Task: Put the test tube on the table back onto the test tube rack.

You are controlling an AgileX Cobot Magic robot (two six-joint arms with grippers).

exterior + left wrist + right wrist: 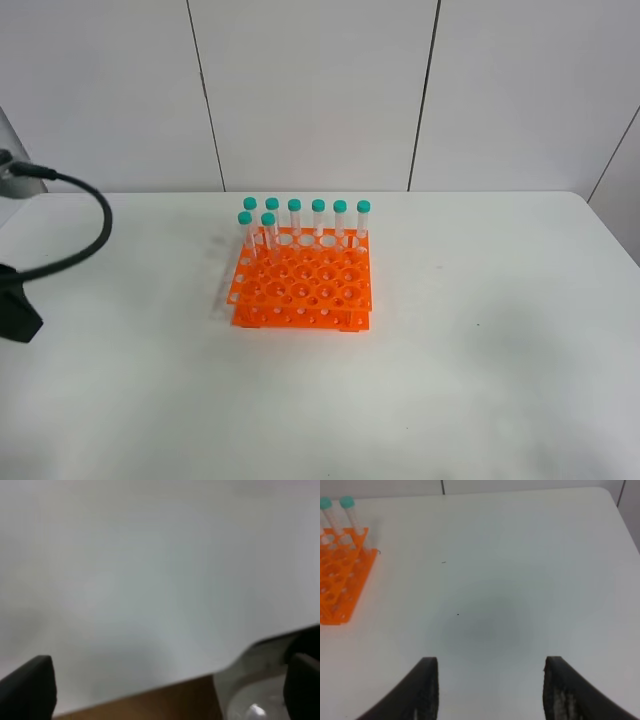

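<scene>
An orange rack (302, 283) sits near the middle of a white table (480, 350), carrying eight teal-capped tubes (318, 218), all upright: six line its far row, and two more stand just in front of them at the left end. None lies on the tabletop. The right gripper (490, 690) hangs over bare table to the right of the rack, its dark fingers (426, 690) spread wide and holding nothing. The left gripper (170, 690), seen in a blurred wrist view, is also spread and empty, off the table's left side. A black cable (85, 240) loops at the far left.
</scene>
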